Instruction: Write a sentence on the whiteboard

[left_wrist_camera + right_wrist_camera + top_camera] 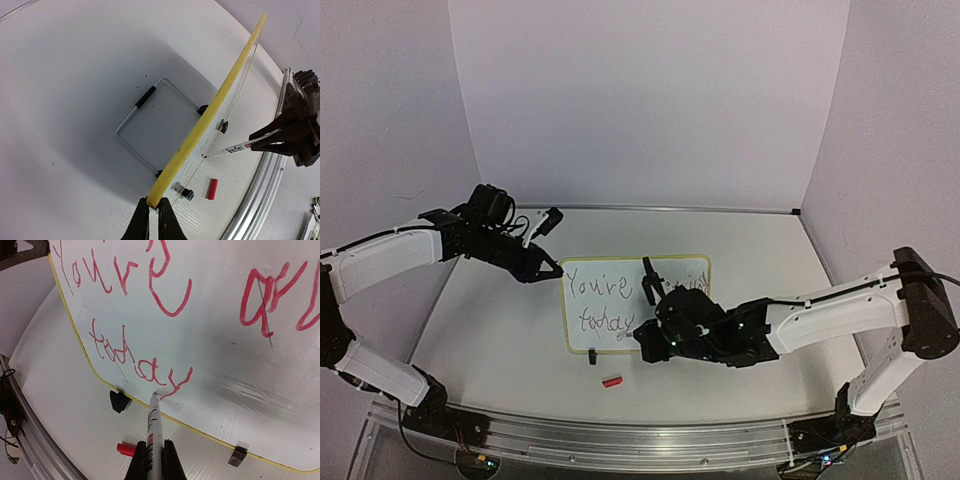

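The whiteboard (610, 302) stands tilted on the table, white with a thin yellow frame (210, 107). My left gripper (558, 272) (154, 207) is shut on the frame at the board's upper left corner. The sentence (125, 275) is in red marker: "You're" and part of a second word on the top line, "today" (137, 362) below. My right gripper (655, 340) (154, 457) is shut on a white marker (154, 425) (235, 147). The marker's tip touches the board just below the "y" of "today". In the top view the right arm hides part of the top line.
A red marker cap (611, 381) (125, 448) lies on the table in front of the board. Two black clip feet (119, 401) (237, 456) sit on the board's lower edge. A wire stand (150, 125) props it from behind. An aluminium rail (620, 430) runs along the near table edge.
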`<action>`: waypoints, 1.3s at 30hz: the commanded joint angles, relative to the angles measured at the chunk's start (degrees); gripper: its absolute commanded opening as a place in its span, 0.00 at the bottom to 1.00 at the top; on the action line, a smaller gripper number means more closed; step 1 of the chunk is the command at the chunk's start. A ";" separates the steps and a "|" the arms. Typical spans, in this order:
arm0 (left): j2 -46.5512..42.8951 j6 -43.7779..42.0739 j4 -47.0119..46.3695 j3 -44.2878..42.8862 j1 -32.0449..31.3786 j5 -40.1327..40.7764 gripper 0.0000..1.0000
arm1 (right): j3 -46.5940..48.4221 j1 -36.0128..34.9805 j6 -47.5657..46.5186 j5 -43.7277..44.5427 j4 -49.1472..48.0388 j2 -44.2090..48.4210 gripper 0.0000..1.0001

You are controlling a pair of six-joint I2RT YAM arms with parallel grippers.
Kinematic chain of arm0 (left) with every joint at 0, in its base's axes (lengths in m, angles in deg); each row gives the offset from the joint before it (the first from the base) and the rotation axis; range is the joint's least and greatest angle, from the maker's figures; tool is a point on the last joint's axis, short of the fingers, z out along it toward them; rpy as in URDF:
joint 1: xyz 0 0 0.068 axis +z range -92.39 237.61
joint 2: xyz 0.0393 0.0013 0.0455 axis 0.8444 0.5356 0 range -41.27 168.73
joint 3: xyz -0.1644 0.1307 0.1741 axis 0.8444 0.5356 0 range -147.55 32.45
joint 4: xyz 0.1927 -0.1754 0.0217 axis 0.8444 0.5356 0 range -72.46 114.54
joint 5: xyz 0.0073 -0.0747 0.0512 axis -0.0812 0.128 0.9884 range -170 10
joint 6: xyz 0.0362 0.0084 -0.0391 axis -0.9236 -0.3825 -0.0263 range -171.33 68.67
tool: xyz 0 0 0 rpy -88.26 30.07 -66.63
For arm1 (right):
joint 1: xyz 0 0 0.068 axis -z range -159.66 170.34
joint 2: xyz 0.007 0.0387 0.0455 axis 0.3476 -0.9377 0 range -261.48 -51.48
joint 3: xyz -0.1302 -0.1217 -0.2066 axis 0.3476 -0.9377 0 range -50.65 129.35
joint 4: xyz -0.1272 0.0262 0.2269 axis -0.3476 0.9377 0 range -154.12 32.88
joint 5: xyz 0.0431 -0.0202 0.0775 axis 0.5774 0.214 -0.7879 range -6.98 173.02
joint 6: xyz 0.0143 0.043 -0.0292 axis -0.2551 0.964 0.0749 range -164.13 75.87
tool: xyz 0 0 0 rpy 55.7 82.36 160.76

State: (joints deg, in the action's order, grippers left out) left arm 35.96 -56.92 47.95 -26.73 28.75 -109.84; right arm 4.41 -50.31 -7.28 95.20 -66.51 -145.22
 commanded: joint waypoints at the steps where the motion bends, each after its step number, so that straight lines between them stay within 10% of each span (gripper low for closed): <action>1: 1.69 -0.84 3.95 0.19 -1.39 0.83 0.00 | -2.93 0.20 -0.03 3.84 -2.23 7.06 0.00; 39: 1.88 -0.71 3.97 0.07 -1.39 1.09 0.01 | -6.37 0.34 -4.35 5.40 0.12 14.51 0.00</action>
State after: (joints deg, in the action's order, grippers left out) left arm 35.96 -56.92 47.95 -26.75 28.73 -109.84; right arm -0.94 -50.29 -8.14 101.27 -65.81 -136.20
